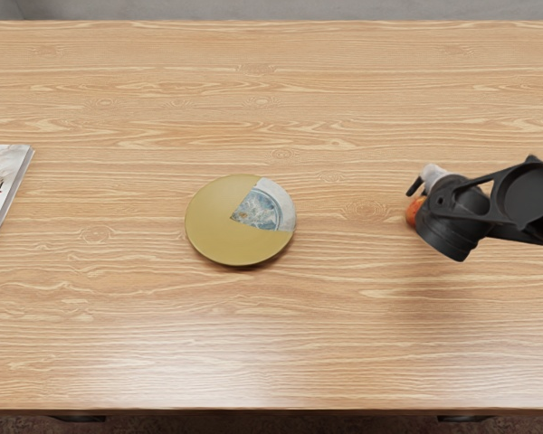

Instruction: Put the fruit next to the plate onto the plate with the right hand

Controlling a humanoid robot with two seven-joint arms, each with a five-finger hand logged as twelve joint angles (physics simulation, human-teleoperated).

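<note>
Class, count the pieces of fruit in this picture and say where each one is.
1. An orange fruit lies on the table right of the plate, mostly hidden behind the right hand. Others may be hidden behind that hand.

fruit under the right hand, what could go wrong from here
1. The right hand hides most of the orange fruit, so the hold cannot be checked. A poor grasp might let the fruit roll away across the table.
2. The plate lies well to the left, apart from the fruit, so the fruit could drop short during the long carry.
3. The plate looks flat, so a round fruit released with sideways motion may roll off.
</note>
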